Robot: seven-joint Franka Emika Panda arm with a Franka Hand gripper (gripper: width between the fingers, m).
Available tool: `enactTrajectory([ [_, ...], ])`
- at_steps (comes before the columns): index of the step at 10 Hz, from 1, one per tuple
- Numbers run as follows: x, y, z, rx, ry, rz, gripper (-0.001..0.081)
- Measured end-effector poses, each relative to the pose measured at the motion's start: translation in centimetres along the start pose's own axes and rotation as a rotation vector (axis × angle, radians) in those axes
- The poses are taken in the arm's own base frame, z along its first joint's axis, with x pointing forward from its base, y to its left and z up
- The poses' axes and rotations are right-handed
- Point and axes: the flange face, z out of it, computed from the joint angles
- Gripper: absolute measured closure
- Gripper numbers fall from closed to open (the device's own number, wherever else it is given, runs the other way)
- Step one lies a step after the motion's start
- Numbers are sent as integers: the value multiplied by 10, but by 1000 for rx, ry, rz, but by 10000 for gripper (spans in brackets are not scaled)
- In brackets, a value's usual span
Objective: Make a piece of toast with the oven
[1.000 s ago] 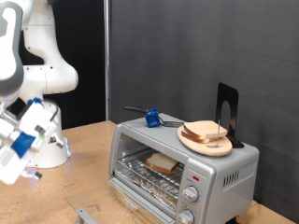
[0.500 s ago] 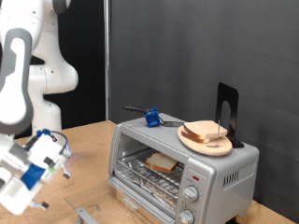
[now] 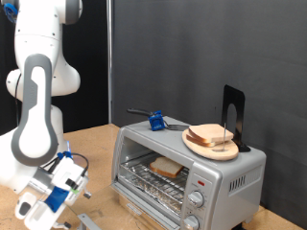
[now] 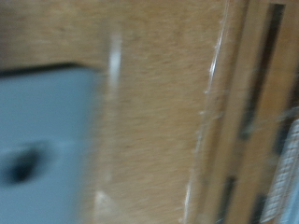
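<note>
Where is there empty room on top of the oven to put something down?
On the oven, the bare strip of its silver top lies along the front edge, between the blue-handled tool and the round wooden plate. The side at the exterior view's right is crowded: the plate with bread slices and a black stand behind it.

One oven [image 3: 187,171] stands here, with one slice of bread [image 3: 166,167] on its rack. One wooden plate [image 3: 211,143] on top carries a stack of slices, their number unclear. The oven front shows two knobs [image 3: 195,200].
</note>
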Motion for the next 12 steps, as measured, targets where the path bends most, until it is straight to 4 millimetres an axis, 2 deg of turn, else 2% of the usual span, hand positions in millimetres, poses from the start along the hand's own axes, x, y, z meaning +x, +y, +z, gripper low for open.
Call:
enactTrajectory([
  [2, -13, -11, 3, 55, -124, -45, -2],
  [5, -32, -26, -26, 118, -203, -74, -2],
  [8, -49, -46, -50, 173, -195, -86, -2],
  [10, -52, -73, -50, 201, -164, -92, -2],
  [12, -60, -102, -37, 206, -162, -117, -2],
])
